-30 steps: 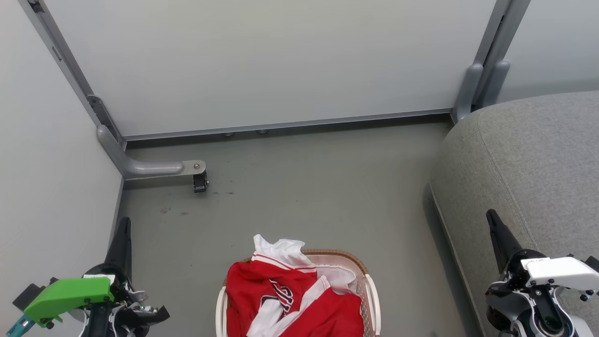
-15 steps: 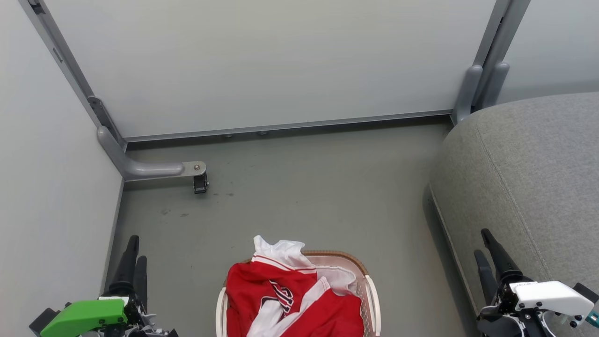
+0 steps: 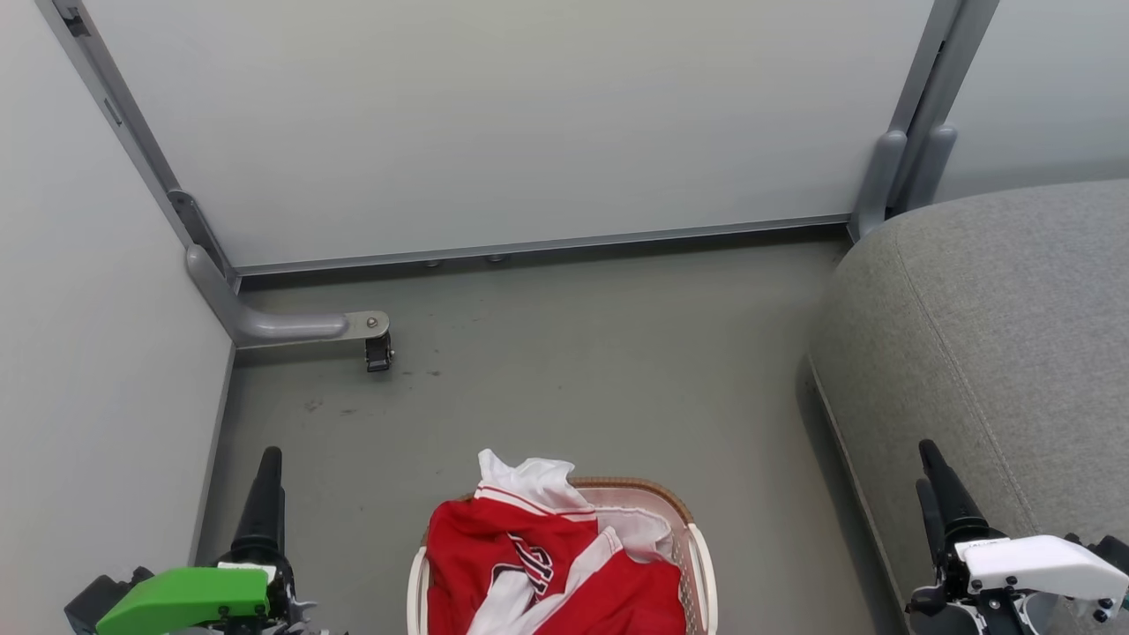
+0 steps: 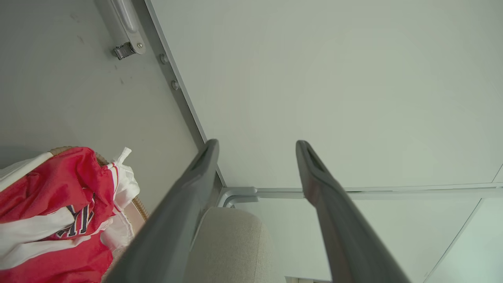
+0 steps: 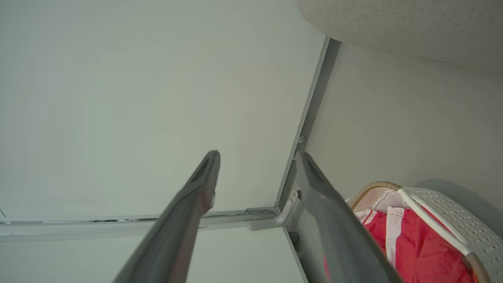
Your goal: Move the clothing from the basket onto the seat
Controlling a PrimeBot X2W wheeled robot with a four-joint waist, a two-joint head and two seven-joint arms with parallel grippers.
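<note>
Nothing has been moved yet: the red clothing lies heaped in the basket on the floor, and none shows on the grey seat; left claw and right claw are both spread, holding nothing

basket and clothing cut off by head view's bottom edge, seat past its right edge, lettering folded, unreadable

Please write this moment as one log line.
left gripper: open | right gripper: open | clothing: in basket | seat: right of basket | grasp: none
</note>
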